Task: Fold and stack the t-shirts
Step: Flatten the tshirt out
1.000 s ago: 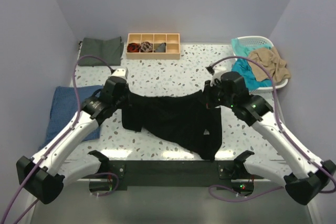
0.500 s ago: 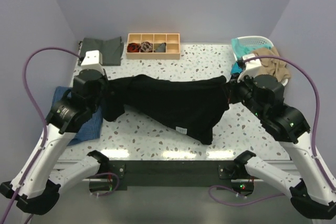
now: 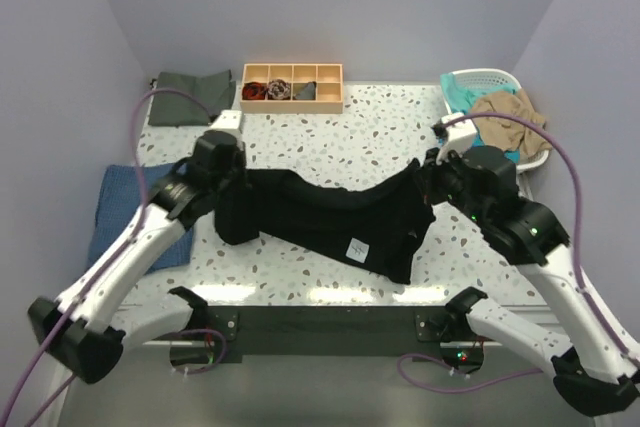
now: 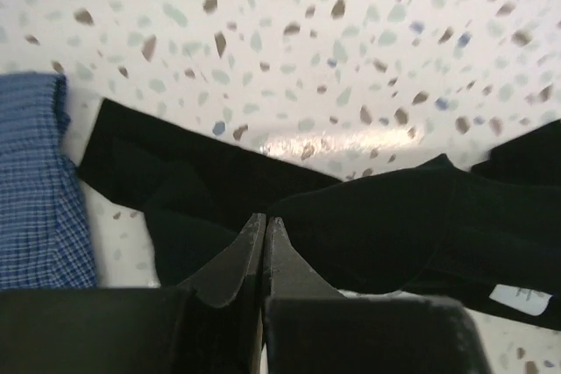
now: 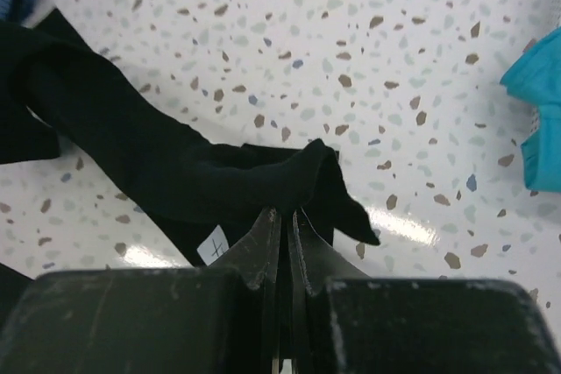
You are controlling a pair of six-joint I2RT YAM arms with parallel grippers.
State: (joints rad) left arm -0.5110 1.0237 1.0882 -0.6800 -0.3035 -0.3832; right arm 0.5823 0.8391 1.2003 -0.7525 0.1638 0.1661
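Above the table, centre: holding the black t-shirt stretched between left gripper at 9 o'clock and right gripper at 3 o'clock (white tag toward 6). From left wrist: pinching a black fold, pressed tight. From right wrist: likewise clamped on cloth. Probably mid spread-out; next, should lower it flat without bunching.

I see black t-shirt strung over mid tabletop, ends raised, centre sagging, white tag showing. Grey-green t-shirt folded, far-left corner. Teal t-shirt and tan t-shirt heaped in basket, far right.
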